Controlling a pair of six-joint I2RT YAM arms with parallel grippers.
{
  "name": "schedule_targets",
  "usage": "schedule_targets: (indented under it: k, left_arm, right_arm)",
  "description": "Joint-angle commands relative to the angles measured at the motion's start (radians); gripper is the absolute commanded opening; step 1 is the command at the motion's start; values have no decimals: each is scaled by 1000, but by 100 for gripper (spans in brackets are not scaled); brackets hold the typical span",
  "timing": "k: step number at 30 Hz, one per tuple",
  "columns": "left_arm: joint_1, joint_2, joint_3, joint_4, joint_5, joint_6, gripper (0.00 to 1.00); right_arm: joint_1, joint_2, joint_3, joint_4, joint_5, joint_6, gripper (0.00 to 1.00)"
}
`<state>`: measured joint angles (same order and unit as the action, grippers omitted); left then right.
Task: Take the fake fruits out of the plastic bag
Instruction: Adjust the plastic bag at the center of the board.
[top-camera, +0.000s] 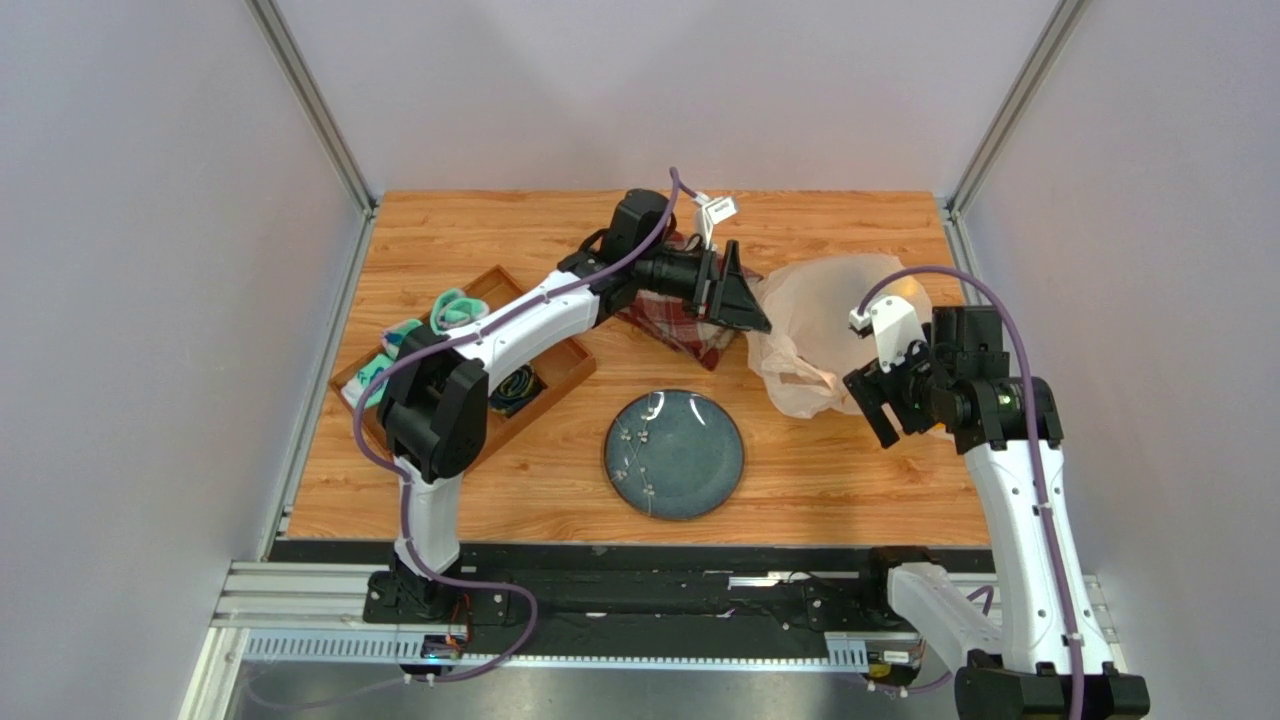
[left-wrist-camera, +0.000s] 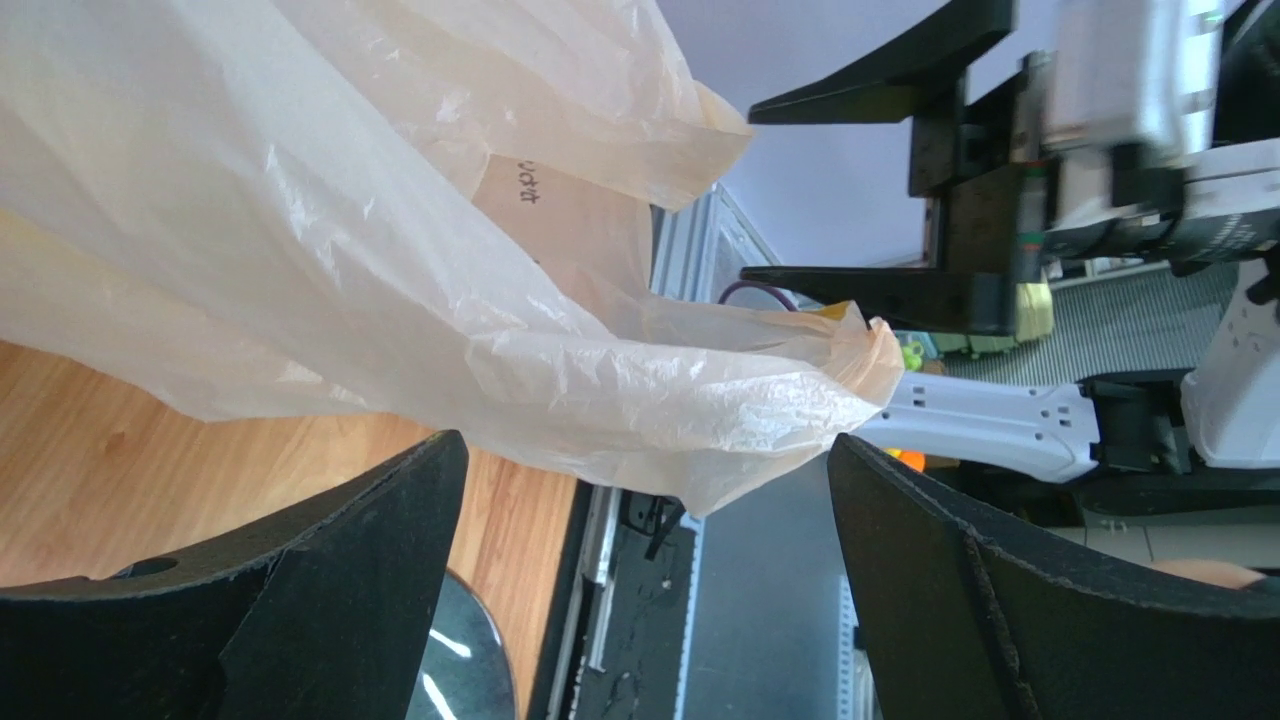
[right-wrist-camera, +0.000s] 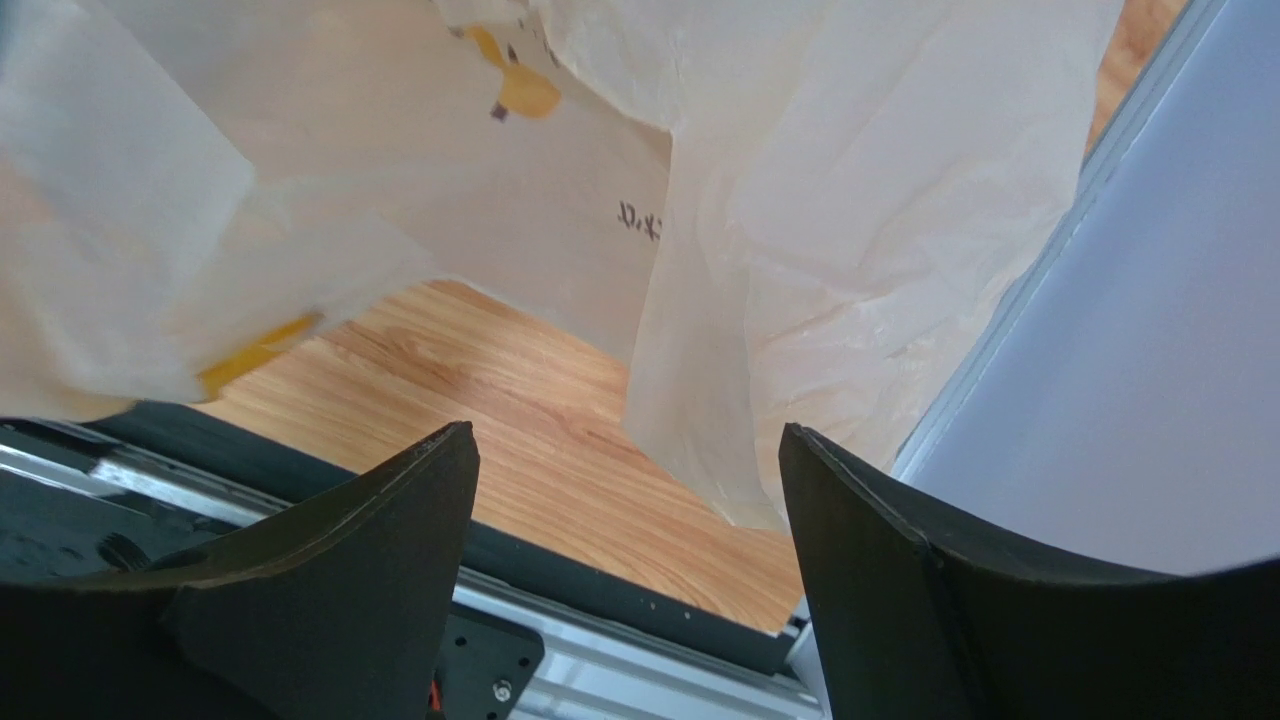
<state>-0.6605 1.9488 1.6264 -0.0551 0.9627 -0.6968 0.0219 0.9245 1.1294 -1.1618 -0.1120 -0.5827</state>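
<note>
The plastic bag lies crumpled on the table at the back right, translucent beige. My left gripper is open and empty at the bag's left edge. In the left wrist view the bag hangs just beyond the open gripper, apart from both fingers. My right gripper is open and empty at the bag's near right edge. In the right wrist view the bag fills the space ahead of the open gripper. The fake fruits are hidden inside; only blurred yellow patches show through the film.
A blue-grey plate sits at the front centre. A red plaid cloth lies under the left wrist. A wooden tray with teal and black items stands at the left. The right wall's metal rail runs close to the right of the bag.
</note>
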Motion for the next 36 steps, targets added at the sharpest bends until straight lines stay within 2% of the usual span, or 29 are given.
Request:
schedule_targets:
  k: [1, 9, 12, 13, 14, 15, 16, 17, 18, 19, 21, 23, 24, 27, 29, 32, 33, 35, 36]
  left_arm:
    - [-31, 54, 146, -47, 7, 20, 99]
    - [-53, 71, 96, -222, -156, 39, 87]
    - [-59, 88, 82, -238, -168, 34, 81]
    - [-62, 93, 82, -247, -176, 37, 77]
    - [-62, 96, 81, -247, -176, 43, 65]
    - [-60, 101, 84, -246, -171, 48, 53]
    - [-59, 102, 87, -253, -167, 59, 35]
    - [-57, 102, 96, -271, -179, 87, 0]
    - [-53, 98, 116, -285, -188, 104, 0]
    - [-41, 96, 131, -302, -202, 123, 0]
    - [-7, 101, 208, -328, -216, 193, 0]
    - [21, 122, 294, -393, -213, 284, 0]
    - [47, 159, 405, -423, -210, 316, 0]
    - [73, 231, 615, -525, -222, 456, 0]
    - [73, 246, 690, -572, -237, 525, 0]
    - [67, 188, 676, -511, -155, 470, 0]
    - [50, 173, 647, -508, -136, 462, 0]
    - [30, 121, 598, -523, -111, 471, 0]
    - [9, 105, 548, -535, -110, 476, 0]
  right_arm:
    - [4, 25, -65, 57, 157, -60, 78]
    - [3, 109, -88, 143, 272, -65, 73]
    - [1, 142, -48, 126, 250, -85, 63]
    - [1, 161, -33, 110, 244, -89, 52]
    - [1, 174, -16, 100, 235, -94, 42]
    - [0, 200, 19, 93, 221, -92, 27]
    - [0, 217, 32, 93, 213, -86, 20]
    - [0, 237, 44, 91, 206, -74, 13]
    - [0, 256, 64, 109, 198, -62, 3]
    - [-5, 307, 79, 128, 201, -46, 0]
    - [-48, 361, 125, 190, 181, 9, 0]
    - [-74, 446, 243, 227, 155, 49, 0]
    - [-101, 474, 294, 261, 126, 82, 0]
    - [-160, 560, 464, 319, 72, 154, 0]
    - [-191, 585, 577, 321, 49, 227, 0]
    - [-240, 548, 618, 295, 2, 248, 0]
    - [-241, 490, 604, 274, -2, 236, 0]
    - [-241, 417, 554, 243, 0, 225, 0]
    - [-241, 375, 462, 210, -6, 225, 0]
